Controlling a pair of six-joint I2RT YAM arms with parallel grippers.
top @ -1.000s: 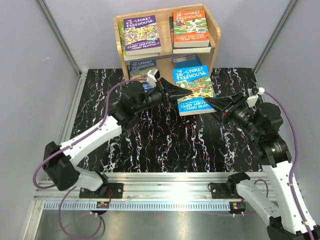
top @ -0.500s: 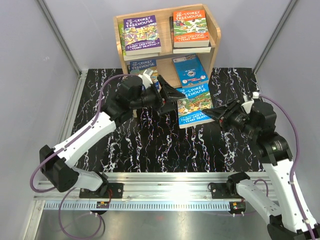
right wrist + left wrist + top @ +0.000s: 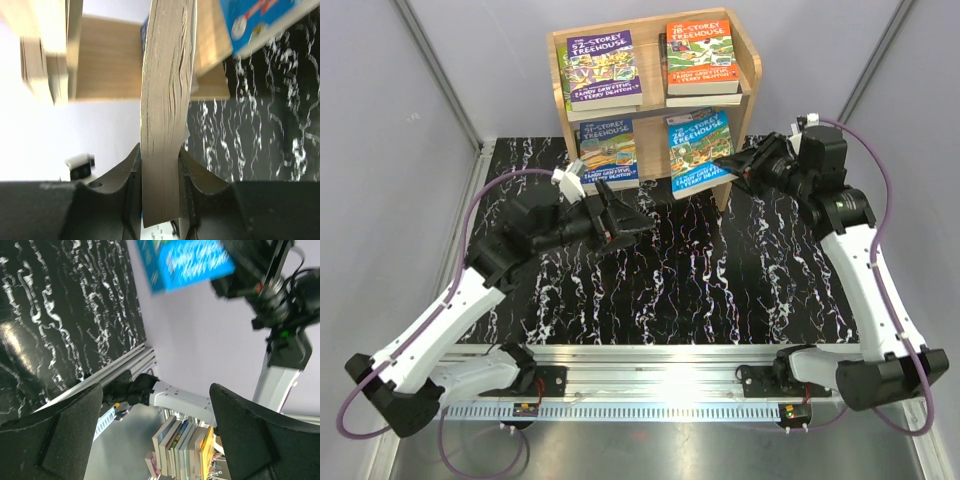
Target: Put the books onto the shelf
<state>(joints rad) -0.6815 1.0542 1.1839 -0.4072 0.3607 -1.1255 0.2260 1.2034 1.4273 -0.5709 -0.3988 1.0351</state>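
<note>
Three covers lie face-up on the shelf [image 3: 650, 20]. The purple 52-Storey Treehouse [image 3: 602, 65] and an orange Treehouse title [image 3: 701, 55] are on the top tier, each on at least one more book. A blue Treehouse book [image 3: 607, 150] sits lower left. A fourth, the blue 26-Storey Treehouse [image 3: 696, 148], has its far end inside the lower right bay and its near end jutting past the front edge. Whether it rests on the board I cannot tell.

The right gripper [image 3: 728, 163] pinches that book at its near corner, the fingers pressed on both covers. By my reckoning the task is nearly finished: what remains is to push this one home and let go.

The books are thick paperbacks with glossy, brightly printed covers. The page edge [image 3: 162, 100] of the held one is cream, matte and slightly wavy. The shelf is pale bare wood, with flat boards and side panels rounded at the top.

The left gripper [image 3: 625, 212] hangs high over the table [image 3: 720, 270], fingers spread wide and holding nothing. The tabletop is shiny black with white marble veining.
</note>
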